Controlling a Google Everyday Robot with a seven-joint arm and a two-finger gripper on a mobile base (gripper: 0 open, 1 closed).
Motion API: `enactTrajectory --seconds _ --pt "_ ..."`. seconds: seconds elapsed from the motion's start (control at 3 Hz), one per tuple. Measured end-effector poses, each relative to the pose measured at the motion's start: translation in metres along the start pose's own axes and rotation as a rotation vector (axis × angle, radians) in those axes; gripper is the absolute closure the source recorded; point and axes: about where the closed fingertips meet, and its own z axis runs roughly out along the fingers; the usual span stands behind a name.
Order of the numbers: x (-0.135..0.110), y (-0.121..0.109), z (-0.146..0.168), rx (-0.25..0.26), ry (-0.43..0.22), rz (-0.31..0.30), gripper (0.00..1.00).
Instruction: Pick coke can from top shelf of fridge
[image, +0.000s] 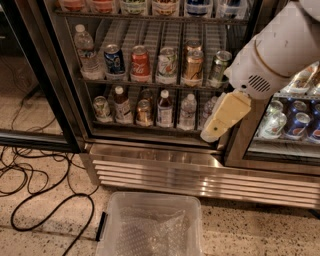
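My gripper (216, 127): in front of the fridge's (150, 167) lower rack, right end; apart or together, I cannot tell.
Coke can (140, 63): upright on the rack above, between a blue can (114, 59) and a pale can (166, 63), well left of my gripper.
Floor: clear plastic bin (150, 196) below the grille; black cables (30, 200) at left.

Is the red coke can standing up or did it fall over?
Standing up. The red coke can sits upright on the wire rack, top facing up. The gripper hangs to its lower right, not touching.
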Motion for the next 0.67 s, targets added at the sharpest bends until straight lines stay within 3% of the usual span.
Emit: enactTrajectory --seconds 0.67 --pt "-0.050 -0.029 0.036 0.149 -0.098 0.116 0.00"
